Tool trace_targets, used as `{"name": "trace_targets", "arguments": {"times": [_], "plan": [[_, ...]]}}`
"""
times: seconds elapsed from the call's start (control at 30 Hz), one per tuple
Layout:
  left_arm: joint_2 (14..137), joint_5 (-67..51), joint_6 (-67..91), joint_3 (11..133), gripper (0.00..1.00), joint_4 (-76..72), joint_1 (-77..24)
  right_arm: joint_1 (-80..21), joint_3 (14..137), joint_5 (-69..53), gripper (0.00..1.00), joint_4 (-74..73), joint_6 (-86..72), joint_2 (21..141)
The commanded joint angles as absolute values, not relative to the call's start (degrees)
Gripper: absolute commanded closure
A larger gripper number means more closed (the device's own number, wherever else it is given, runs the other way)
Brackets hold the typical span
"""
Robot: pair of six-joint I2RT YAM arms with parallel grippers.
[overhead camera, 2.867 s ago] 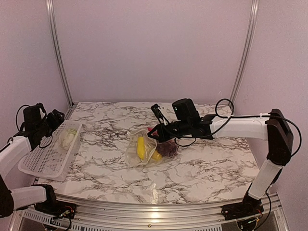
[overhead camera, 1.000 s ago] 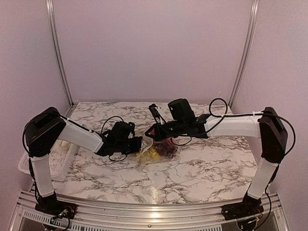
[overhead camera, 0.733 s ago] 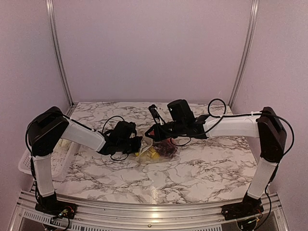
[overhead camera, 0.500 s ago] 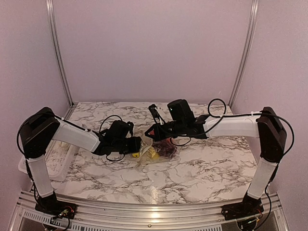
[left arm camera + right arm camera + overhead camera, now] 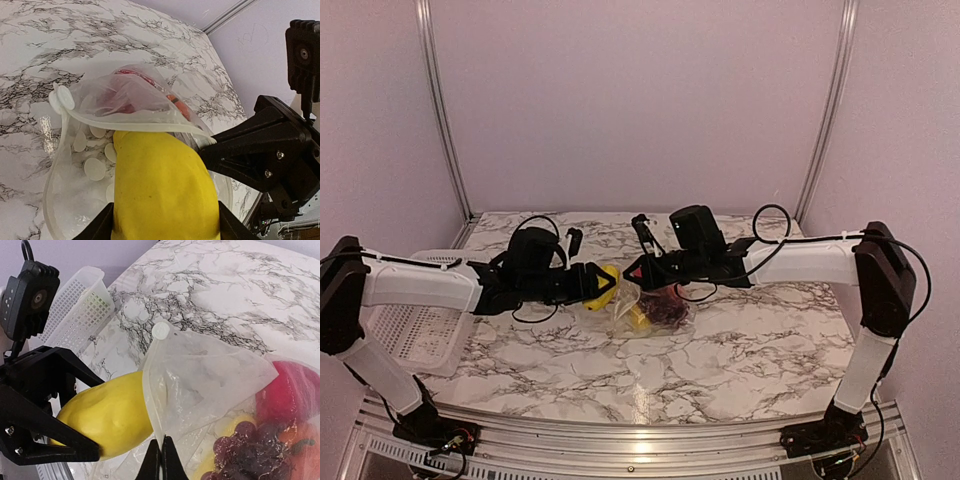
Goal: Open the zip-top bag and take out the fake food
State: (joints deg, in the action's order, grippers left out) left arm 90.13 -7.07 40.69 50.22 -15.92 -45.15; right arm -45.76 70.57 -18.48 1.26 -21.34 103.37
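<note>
The clear zip-top bag [image 5: 658,306] lies mid-table with its mouth facing left. My right gripper [image 5: 632,275] is shut on the bag's zip edge [image 5: 157,405] and holds the mouth up; in its wrist view the right gripper [image 5: 161,460] pinches the strip. My left gripper [image 5: 600,285] is shut on a yellow banana-like piece of fake food [image 5: 162,195], which sits just outside the mouth with its tip under the rim. Dark grapes [image 5: 250,450], a red piece [image 5: 290,385] and an orange piece [image 5: 305,450] lie inside the bag.
A white lattice basket [image 5: 415,325] stands at the table's left edge, behind the left arm. The two grippers sit close together over the bag mouth. Bare marble spreads to the front and right.
The left arm swung from the basket to the bag, closed on the yellow piece and drew it leftward out of the mouth. The right gripper kept its hold.
</note>
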Motion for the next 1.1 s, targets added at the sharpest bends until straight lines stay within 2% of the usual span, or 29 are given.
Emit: {"name": "trace_targets", "arguments": {"times": [0.0, 0.2, 0.47, 0.73, 1.07], "plan": [[82.37, -10.24, 40.61, 46.19, 0.5, -13.42, -43.28, -45.05, 70.11, -17.14, 1.0, 1.64, -21.12, 102.71], [69.47, -8.88, 41.97, 39.67, 0.52, -8.77, -32.57, -44.88, 69.22, -17.72, 1.0, 2.02, -20.83, 102.22], [58.03, -7.77, 40.73, 35.61, 0.51, 2.47, -10.81, -44.82, 68.73, -18.17, 1.0, 2.15, -20.65, 102.04], [57.45, -8.13, 38.8, 33.24, 0.47, 5.99, 8.84, -44.84, 68.73, -18.8, 1.0, 2.46, -20.5, 102.31], [63.51, 3.4, 30.37, 33.79, 0.41, 6.61, 13.82, -44.87, 69.37, -19.41, 1.0, 2.45, -20.29, 102.99]]}}
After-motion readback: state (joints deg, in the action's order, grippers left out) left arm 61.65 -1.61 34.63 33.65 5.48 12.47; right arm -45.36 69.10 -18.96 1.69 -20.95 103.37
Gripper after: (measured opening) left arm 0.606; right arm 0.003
